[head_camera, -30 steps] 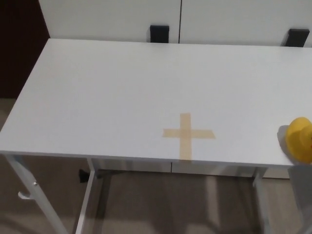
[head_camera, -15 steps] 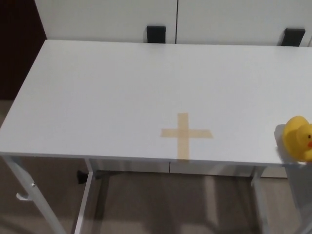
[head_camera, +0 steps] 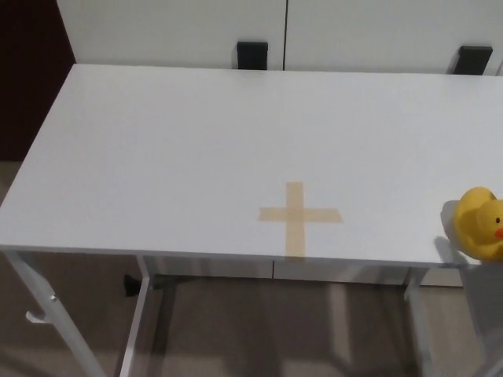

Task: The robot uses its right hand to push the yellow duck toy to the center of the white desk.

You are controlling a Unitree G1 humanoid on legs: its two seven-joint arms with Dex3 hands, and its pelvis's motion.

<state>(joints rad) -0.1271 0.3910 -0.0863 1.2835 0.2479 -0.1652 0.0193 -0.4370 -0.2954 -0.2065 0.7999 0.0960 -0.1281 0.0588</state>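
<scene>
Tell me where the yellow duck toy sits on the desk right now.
In the head view the yellow duck toy sits at the near right corner of the white desk, by the picture's right edge and well to the right of the tan tape cross.

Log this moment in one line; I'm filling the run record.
yellow duck toy: near-right corner of white desk | tape cross: bare, left of duck | hands: not in view | push: not started

A small yellow rubber duck toy with an orange beak sits upright at the near right corner of the white rectangular table, partly cut off by the frame's edge.
</scene>
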